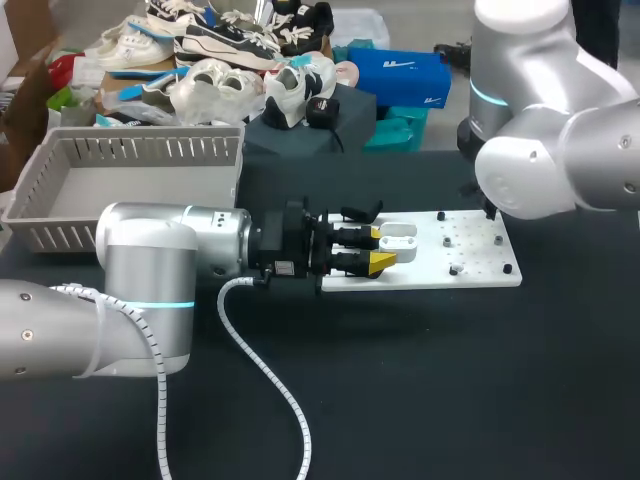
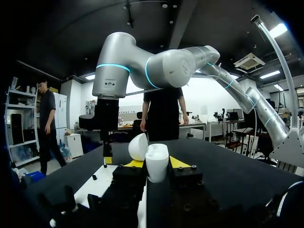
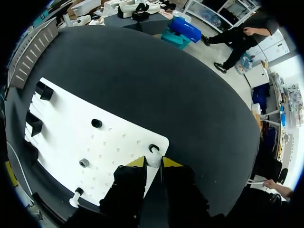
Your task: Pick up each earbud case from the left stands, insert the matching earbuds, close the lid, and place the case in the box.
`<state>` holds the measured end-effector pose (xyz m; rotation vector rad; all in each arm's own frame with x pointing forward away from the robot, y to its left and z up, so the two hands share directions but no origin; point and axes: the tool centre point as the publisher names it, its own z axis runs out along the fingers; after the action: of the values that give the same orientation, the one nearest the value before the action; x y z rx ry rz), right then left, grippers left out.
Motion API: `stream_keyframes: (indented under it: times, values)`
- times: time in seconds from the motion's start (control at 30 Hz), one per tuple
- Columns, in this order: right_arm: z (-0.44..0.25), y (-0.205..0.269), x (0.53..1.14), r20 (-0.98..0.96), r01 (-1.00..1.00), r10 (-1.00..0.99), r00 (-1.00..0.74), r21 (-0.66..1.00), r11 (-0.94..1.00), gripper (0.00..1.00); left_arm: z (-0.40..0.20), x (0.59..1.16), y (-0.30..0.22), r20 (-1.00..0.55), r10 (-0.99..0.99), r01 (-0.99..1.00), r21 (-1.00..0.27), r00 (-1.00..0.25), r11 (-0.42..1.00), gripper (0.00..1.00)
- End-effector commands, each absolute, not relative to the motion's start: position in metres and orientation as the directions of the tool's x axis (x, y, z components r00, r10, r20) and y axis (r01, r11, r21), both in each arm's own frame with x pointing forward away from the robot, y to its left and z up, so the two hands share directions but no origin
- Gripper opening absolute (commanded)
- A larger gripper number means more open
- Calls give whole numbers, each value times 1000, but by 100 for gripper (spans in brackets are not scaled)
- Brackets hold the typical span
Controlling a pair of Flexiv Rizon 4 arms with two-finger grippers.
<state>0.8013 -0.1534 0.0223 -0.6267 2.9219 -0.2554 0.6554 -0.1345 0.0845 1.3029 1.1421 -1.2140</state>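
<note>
My left gripper is shut on a white earbud case, held just over the left part of the white board. In the left wrist view the case stands upright between the yellow fingertips with its lid open. My right gripper points down at the board's far right corner, its yellow tips closed around a small white earbud seated in a black holder. In the head view the right arm's wrist hides that gripper.
A grey slatted box stands at the back left of the table. The board carries black case stands, a black peg, a grey peg and another white piece. Shoes and boxes are piled behind.
</note>
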Motion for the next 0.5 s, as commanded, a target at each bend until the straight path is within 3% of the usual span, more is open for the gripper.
stream_keyframes:
  times: [0.03,0.5]
  values:
    - [27,-152,802,-103,-391,-415,-904,-194,900,0,84,655,-135,-998,13,996,58,59,-73,0]
    - [100,-141,758,-174,-368,-421,-890,-271,889,0,84,655,-135,-998,13,996,58,59,-73,0]
